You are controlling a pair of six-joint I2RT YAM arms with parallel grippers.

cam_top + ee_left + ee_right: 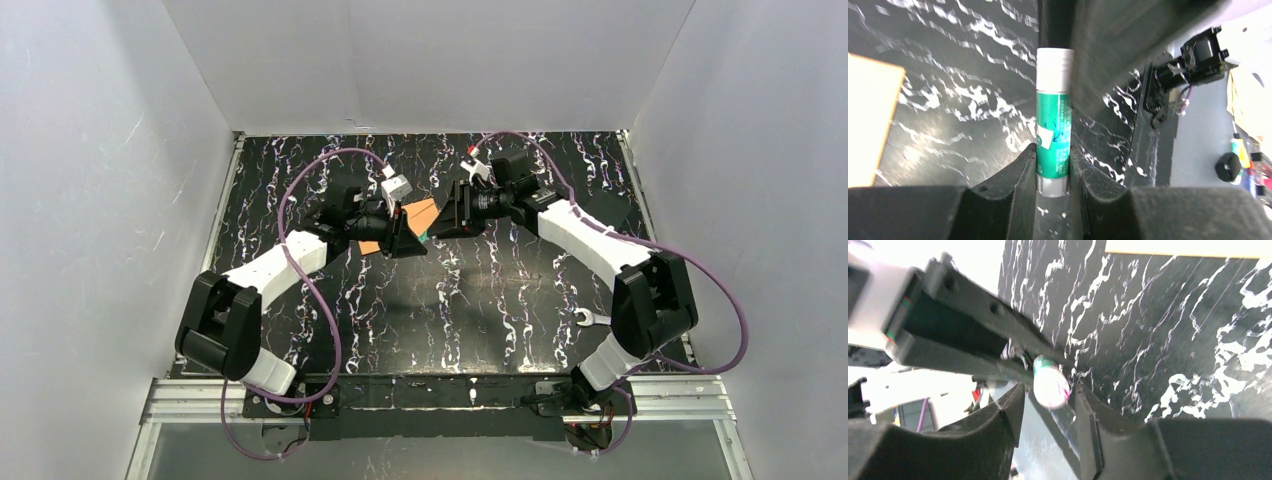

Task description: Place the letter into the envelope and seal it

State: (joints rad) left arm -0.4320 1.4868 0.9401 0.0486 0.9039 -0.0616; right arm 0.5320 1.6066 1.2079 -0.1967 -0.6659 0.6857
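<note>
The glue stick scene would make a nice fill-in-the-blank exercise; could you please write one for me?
1. The glue stick has a ____ body.
2. The left gripper clamps its base, the end away from its ____ cap.
3. The orange-brown envelope lies on the ____.
Missing words: green; white; table.

A green glue stick [1053, 120] with a white cap and a small white label patch shows against a black tabletop [480, 300] veined with white. A small silver wrench [590, 318] lies near the tabletop's right edge. White walls [90, 200] enclose three sides; an aluminium rail [190, 400] lines the near edge.
</note>
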